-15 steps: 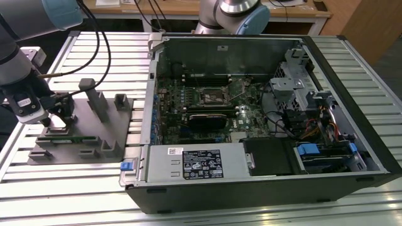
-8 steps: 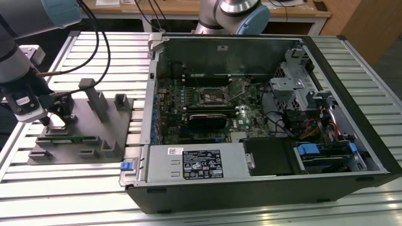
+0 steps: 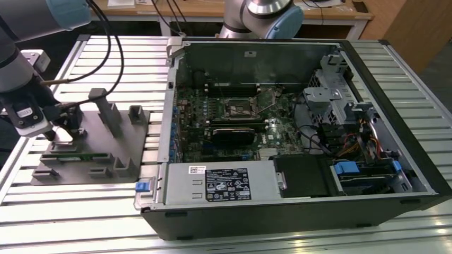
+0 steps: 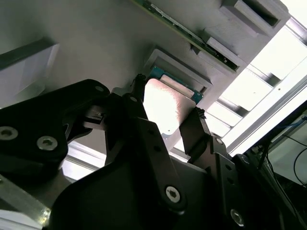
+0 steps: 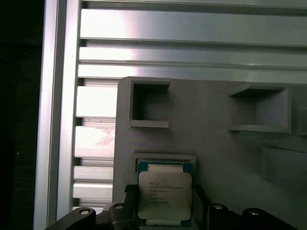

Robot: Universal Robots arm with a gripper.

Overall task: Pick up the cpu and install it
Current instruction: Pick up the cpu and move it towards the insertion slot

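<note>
Second wrist view, gripper (image 4: 169, 98) flanking cpu (image 4: 165, 108) edges

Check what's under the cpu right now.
The cpu lies in a shallow framed pocket of the grey fixture, its green edge showing around the metal top. The pocket floor beneath is covered by the chip.

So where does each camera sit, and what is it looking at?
Exterior view: off the arm, above the table, looking down on case, fixture and gripper.
First wrist view: on the wrist, looking down past the fingers at the cpu.
Second wrist view: on the wrist, slanted, gripper body close, fingers against the cpu.
Shared: both wrist views show cpu, fixture and fingers.
</note>
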